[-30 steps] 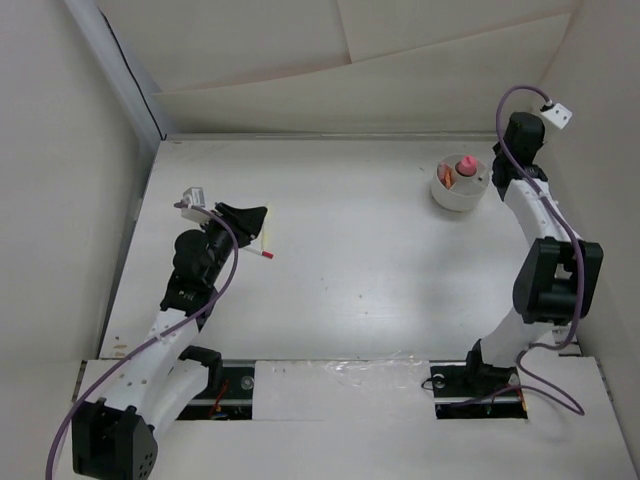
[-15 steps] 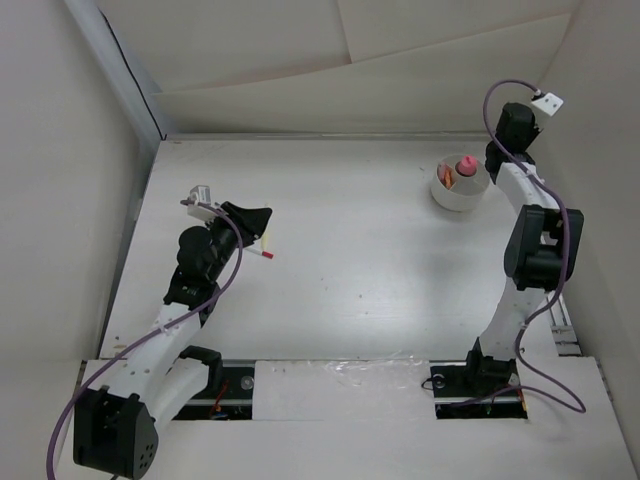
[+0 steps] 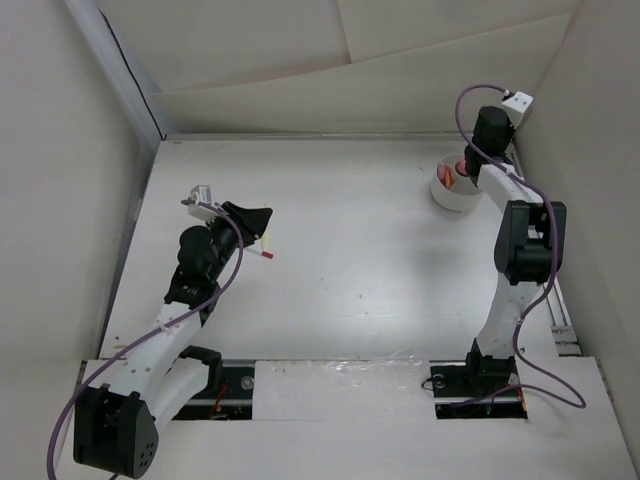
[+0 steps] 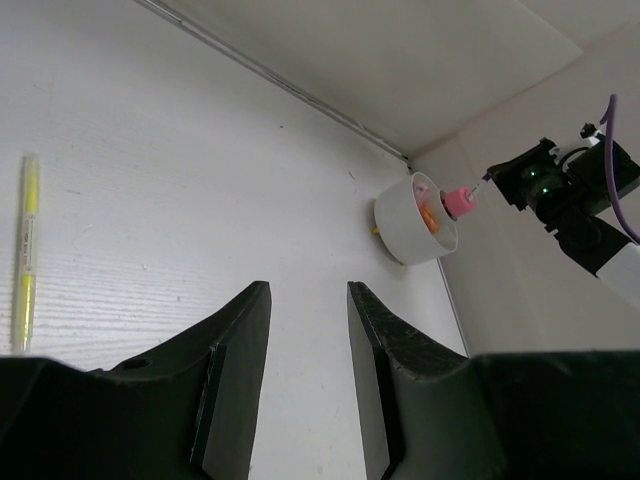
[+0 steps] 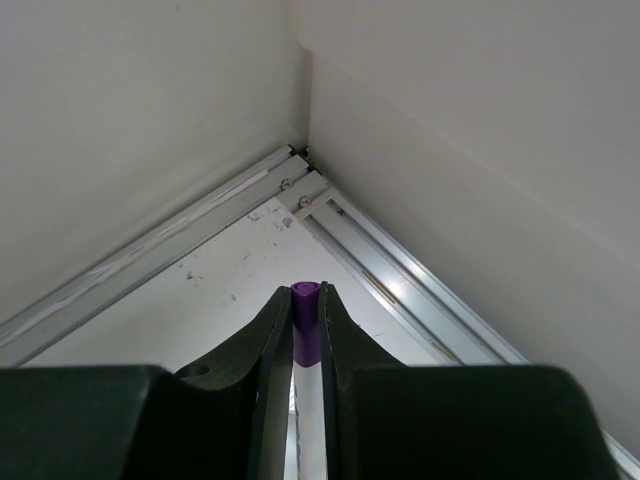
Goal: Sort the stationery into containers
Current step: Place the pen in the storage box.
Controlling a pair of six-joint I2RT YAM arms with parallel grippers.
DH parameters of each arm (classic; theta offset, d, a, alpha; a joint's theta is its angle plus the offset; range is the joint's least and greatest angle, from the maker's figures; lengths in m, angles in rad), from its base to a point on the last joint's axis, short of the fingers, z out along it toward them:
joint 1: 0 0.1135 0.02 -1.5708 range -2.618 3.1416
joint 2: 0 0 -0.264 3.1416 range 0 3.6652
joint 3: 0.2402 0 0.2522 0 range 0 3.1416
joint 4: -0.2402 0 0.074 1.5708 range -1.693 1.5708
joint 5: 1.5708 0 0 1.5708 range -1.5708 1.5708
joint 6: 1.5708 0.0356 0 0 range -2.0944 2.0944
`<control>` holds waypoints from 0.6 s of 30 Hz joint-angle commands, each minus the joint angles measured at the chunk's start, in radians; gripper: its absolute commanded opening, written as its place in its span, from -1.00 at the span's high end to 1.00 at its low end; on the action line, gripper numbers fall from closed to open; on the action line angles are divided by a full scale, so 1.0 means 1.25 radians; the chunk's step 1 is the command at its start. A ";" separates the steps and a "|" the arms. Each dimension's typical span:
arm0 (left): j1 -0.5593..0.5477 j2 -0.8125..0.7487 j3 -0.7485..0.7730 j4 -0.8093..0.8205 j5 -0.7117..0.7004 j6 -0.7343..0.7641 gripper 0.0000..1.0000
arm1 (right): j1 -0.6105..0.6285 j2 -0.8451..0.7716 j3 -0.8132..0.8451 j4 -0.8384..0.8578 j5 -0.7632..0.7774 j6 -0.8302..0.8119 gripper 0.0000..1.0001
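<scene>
The white cup [image 3: 448,192] stands at the back right, with a pink-capped tube [image 3: 462,165] and an orange piece [image 4: 430,216] inside. In the left wrist view the cup [image 4: 405,225] and the tube [image 4: 461,201] show far ahead. My right gripper [image 5: 305,300] is shut on a white pen with a purple cap [image 5: 306,322]; its wrist [image 3: 487,130] hangs over the cup's back right rim. My left gripper [image 3: 255,222] is low at the left, open [image 4: 308,292] and holding nothing. A pale yellow pen and a white pen with a red tip [image 3: 267,246] lie just beside it; the left wrist view shows a yellow pen [image 4: 27,255] to its left.
Cardboard walls close in the table at the back and both sides. A metal rail [image 5: 400,280] runs along the right wall into the back right corner, which the right gripper faces. The right arm's elbow [image 3: 528,245] stands near the right wall.
The right arm has swung left from the right wall until its wrist covers part of the cup. The left arm has barely shifted and its jaws stay open.
</scene>
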State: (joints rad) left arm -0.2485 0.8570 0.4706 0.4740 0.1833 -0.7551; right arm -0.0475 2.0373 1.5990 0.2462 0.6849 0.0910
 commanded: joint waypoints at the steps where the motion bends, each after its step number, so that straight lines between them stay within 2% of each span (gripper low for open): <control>1: 0.001 0.002 0.010 0.041 0.007 0.014 0.33 | 0.007 0.011 0.004 0.067 0.045 -0.037 0.96; 10: 0.001 -0.007 0.010 0.041 0.007 0.014 0.33 | 0.007 0.011 -0.023 0.074 0.045 -0.037 0.91; 18: 0.001 -0.007 0.010 0.033 0.007 0.014 0.33 | 0.007 -0.022 -0.060 0.067 0.009 -0.037 0.71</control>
State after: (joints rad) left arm -0.2485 0.8574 0.4706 0.4740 0.1837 -0.7547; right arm -0.0444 2.0434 1.5455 0.2829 0.7086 0.0555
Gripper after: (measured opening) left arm 0.331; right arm 0.176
